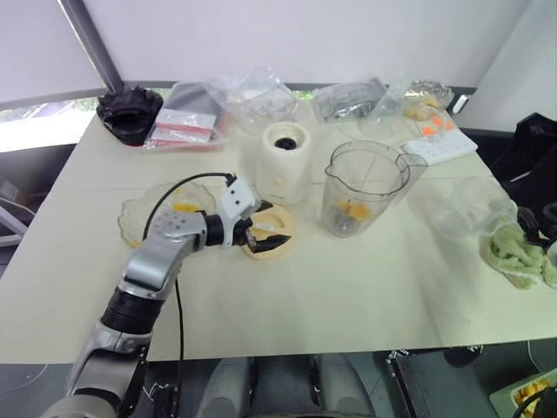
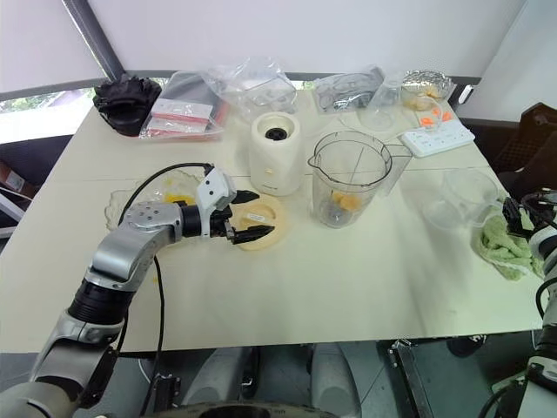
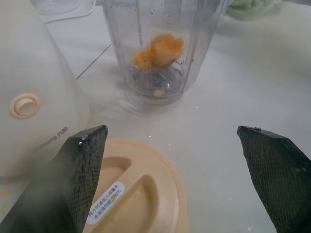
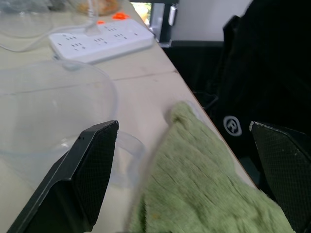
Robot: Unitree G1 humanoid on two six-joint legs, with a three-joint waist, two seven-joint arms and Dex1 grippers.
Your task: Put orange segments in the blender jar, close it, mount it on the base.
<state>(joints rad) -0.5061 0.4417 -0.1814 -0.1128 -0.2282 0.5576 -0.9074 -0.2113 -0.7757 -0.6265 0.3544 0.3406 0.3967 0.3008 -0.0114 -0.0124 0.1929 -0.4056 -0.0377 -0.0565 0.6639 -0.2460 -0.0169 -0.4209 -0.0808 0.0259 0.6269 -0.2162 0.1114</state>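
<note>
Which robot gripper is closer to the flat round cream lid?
Left. The left gripper hovers open right over the flat round cream lid; the right gripper, open, is far off by the green cloth.

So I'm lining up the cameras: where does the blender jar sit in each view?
Left eye: jar right of centre, beside the base.
Right eye: jar at centre, again right of the base.
Left wrist: jar ahead, at the top, orange segments inside.
Right wrist: not in it.
Shared landmark: the base, next to the jar.
</note>
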